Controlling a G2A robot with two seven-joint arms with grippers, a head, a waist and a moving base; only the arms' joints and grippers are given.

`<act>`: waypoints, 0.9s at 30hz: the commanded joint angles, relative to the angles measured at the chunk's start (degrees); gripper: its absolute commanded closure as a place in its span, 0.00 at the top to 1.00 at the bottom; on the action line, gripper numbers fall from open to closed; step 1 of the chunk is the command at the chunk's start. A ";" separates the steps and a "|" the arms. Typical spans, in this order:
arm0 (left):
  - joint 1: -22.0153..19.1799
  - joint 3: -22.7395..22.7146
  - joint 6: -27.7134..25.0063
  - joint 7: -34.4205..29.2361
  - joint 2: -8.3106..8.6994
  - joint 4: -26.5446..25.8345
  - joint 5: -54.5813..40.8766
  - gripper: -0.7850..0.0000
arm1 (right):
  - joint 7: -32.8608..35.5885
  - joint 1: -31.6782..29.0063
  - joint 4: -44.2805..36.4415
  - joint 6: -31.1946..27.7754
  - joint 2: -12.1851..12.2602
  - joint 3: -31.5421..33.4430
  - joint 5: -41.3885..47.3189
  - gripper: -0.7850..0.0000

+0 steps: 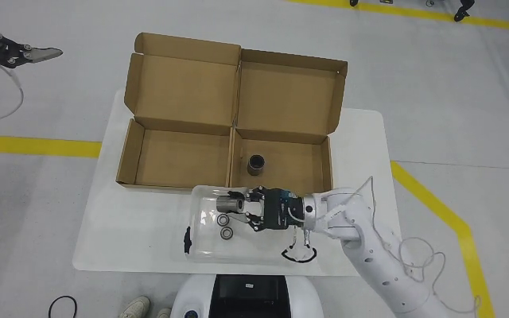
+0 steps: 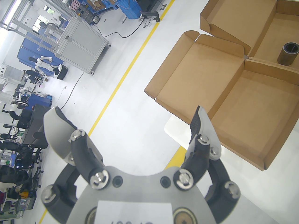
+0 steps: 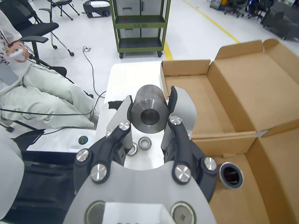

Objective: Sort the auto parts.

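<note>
Bright, even overhead light everywhere: the white desk (image 1: 103, 230) and pale floor (image 1: 71, 87) glow, close to washed out. Shadows are soft, pooling inside the cardboard boxes (image 1: 171, 159). A dull sheen rides the steel cylinder (image 3: 149, 99). Both wrist views stretch wide toward their edges.

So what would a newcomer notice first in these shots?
The right gripper clamped on a grey hollow metal cylinder, above the clear plastic tray at the table's front edge. Behind it, two open brown cardboard boxes side by side; a dark metal sleeve stands upright in the right-hand one.
</note>
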 commanded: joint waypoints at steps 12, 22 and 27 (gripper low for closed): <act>0.00 0.00 0.00 0.00 0.00 0.00 0.00 1.00 | -7.13 9.22 -1.41 -0.92 -1.69 -1.98 6.48 0.00; 0.00 0.00 0.00 0.00 0.00 0.00 0.00 1.00 | -10.56 12.97 -3.07 -3.60 -1.80 1.74 12.94 0.00; 0.00 0.00 0.00 0.00 0.00 0.00 0.00 1.00 | -11.78 14.27 -5.28 -4.80 -1.75 3.84 13.62 0.00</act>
